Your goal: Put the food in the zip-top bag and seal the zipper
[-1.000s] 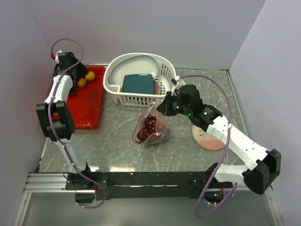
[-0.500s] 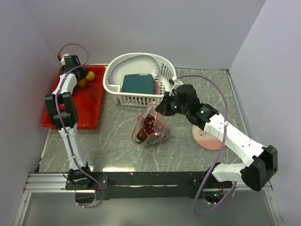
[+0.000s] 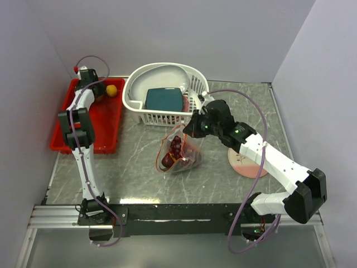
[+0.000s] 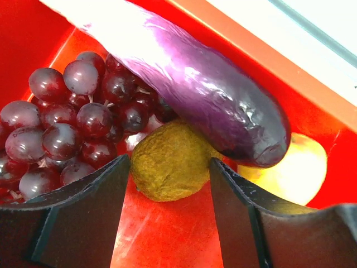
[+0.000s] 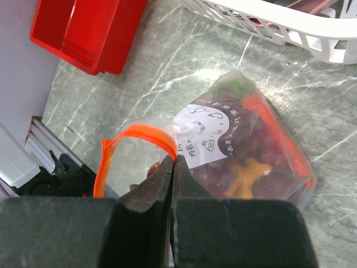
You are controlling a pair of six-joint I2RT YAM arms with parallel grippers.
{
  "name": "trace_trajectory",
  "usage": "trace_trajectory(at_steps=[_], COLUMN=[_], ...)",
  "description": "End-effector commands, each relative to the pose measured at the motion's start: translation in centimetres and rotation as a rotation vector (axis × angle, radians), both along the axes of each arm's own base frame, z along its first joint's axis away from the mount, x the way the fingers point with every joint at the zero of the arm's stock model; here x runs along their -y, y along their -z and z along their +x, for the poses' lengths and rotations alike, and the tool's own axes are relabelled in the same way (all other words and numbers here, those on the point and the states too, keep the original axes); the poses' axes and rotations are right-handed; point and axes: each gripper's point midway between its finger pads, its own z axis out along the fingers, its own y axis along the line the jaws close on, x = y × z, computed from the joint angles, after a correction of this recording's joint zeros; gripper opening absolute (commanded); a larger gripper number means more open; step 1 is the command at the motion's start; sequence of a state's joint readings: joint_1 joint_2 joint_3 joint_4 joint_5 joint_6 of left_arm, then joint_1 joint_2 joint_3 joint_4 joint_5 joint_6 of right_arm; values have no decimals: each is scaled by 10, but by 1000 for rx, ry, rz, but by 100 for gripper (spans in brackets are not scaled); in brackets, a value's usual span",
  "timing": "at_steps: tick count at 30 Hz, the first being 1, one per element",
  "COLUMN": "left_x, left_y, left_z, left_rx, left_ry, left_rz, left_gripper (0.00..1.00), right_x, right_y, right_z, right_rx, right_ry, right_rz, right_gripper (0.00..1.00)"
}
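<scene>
In the red tray (image 3: 106, 131) at the far left corner of the table (image 3: 134, 173), the left gripper (image 4: 170, 187) straddles a brownish-yellow fruit (image 4: 167, 159) with jaws wide, beside a grape bunch (image 4: 67, 123) and eggplant (image 4: 206, 89), while mid-table, just before the white basket (image 3: 162, 117), the right gripper (image 5: 173, 162) pinches the zipper (image 5: 139, 133) of the zip-top bag (image 5: 245, 151).

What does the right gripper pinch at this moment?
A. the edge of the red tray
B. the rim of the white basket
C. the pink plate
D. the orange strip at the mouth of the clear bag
D: the right wrist view shows the right gripper shut on the orange zipper at the mouth of the clear bag.
</scene>
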State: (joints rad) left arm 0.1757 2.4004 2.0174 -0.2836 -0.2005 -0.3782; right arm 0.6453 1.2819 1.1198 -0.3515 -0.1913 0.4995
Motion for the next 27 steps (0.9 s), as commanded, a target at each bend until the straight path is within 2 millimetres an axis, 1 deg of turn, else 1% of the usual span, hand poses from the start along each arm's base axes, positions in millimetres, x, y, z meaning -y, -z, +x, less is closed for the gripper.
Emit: trace_trajectory(at_steps=[1,4,7,9,10,11,12,13,14,15,17,18,19,21,22,24,25,27], left_x=[1,2,3,5,4,4,5,6,5,5,8,8,11,16,19,28,37,51], left_y=[13,24,25,23,25,21,18,17,13,10,2,-2,-10,-19,-29,-42,-53,-63], left_z=[-5,-14,-16,-15,-17,-16,-16,-16,-16,-15,-14,-14,-15,-16,-20,-25,-33,-42], left_rx=[-29,-55,-59,-50,-52,-37,-30,-28,-18,-12,4,12,25,41,54,82,100,124], left_ry=[17,15,16,18,14,13,13,11,9,8,14,12,17,27,28,26,35,42], left_rz=[-11,-14,-15,-17,-21,-22,-24,-25,-24,-24,-30,-34,-36,-54,-60,-110,-132,-185], left_gripper=[67,72,72,70,69,67,62,61,59,54,49,40,38,36,36,35,35,35], right_x=[-4,-4,-4,-4,-4,-4,-3,-4,-3,-4,-3,-4,-4,-3,-2,-1,-1,0], right_y=[-13,-13,-12,-13,-13,-14,-14,-13,-13,-13,-12,-12,-12,-13,-13,-16,-16,-17], right_z=[5,4,2,2,2,2,2,2,3,2,3,3,2,2,2,2,3,4], right_rx=[49,46,45,47,47,49,50,48,48,50,48,46,46,50,51,59,62,66], right_ry=[-9,-14,-18,-18,-18,-17,-16,-17,-14,-16,-15,-13,-15,-13,-9,-6,-3,-1], right_rz=[27,31,32,34,34,37,36,36,35,35,34,35,35,35,33,34,35,33], right_gripper=[0,0,0,0,0,0,0,0,0,0,0,0,0,0,0,0,0,0])
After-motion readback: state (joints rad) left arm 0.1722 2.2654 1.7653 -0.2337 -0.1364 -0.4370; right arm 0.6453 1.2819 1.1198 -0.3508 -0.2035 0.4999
